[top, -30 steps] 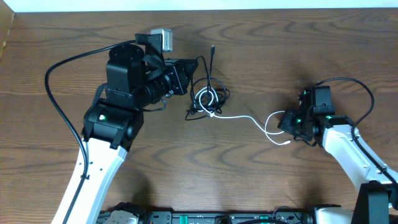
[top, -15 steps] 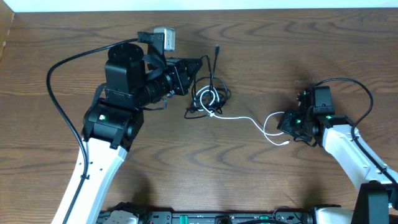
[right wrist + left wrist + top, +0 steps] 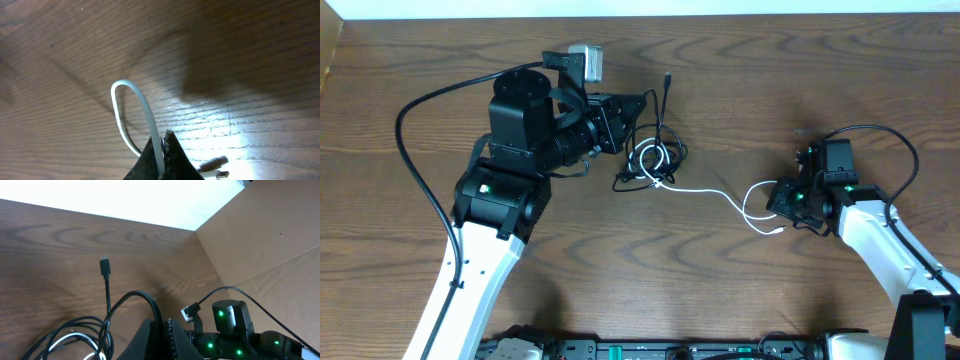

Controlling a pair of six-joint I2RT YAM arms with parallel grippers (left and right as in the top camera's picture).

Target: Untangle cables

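the coil (image 3: 653, 160) of both cables is lying near the middle of the table (image 3: 740, 80), and everything else is being arranged around it. on the left-arm side of the coil, just beside it, the left claw (image 3: 638, 108) is pressed together and pinching the black cable (image 3: 660, 105). the left wrist view is showing that cord arching up into the closed fingertips (image 3: 150, 332), with its free plug (image 3: 104, 266) standing up out of the coil. well apart from the coil, toward the right arm, the right claw (image 3: 782, 197) is likewise pressed together, pinching the white cable (image 3: 705, 189) close to its metal plug (image 3: 217, 175). a small loop of that cable is standing up in front of its tips.

each claw seems to be holding one colour so that the two cords can be drawn apart. the white strand is running slack from the coil toward the right claw, so the loops are probably not yet pulling free, and the strands are looking interlaced.
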